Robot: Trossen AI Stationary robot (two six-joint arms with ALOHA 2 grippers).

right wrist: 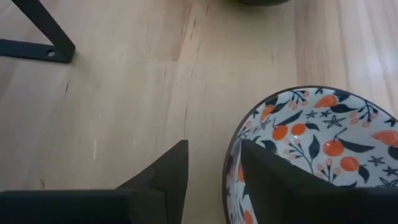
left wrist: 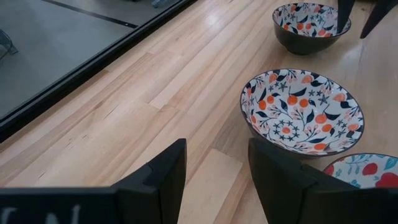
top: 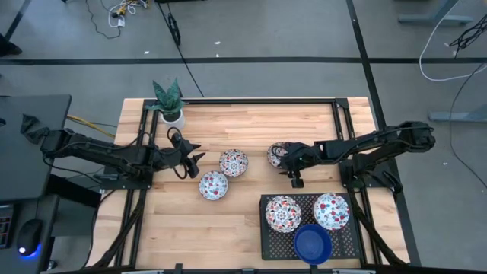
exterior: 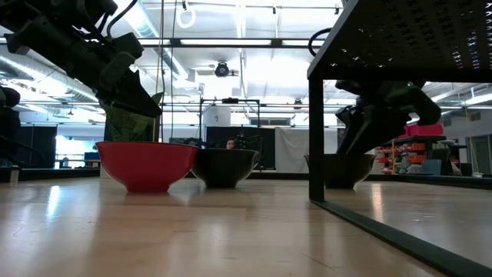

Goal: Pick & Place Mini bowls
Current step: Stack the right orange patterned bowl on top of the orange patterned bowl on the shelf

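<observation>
Three floral mini bowls stand on the wooden table: one (top: 233,162), one (top: 214,185), and one (top: 274,156) at my right gripper. Two more floral bowls (top: 283,213) (top: 332,211) and a blue bowl (top: 313,243) sit on the black rack (top: 268,243). My left gripper (top: 193,160) is open and empty, just left of the two middle bowls; the nearer one shows in the left wrist view (left wrist: 303,112). My right gripper (right wrist: 211,180) is open over the right-hand bowl's rim (right wrist: 231,155), one finger inside the bowl and one outside. My right gripper straddles the near rim (right wrist: 231,155) of the floral bowl from above. The inner finger (right wrist: 273,180) stands close against the inside wall and the outer finger (right wrist: 165,180) stands clear of it. I cannot tell whether the inner finger touches. The bowl sits on the table.
A small white pot with a green plant (top: 169,103) stands at the table's far left. The black perforated rack stands on legs (exterior: 315,138) at the near right. Bare wood lies at the near left and the far middle.
</observation>
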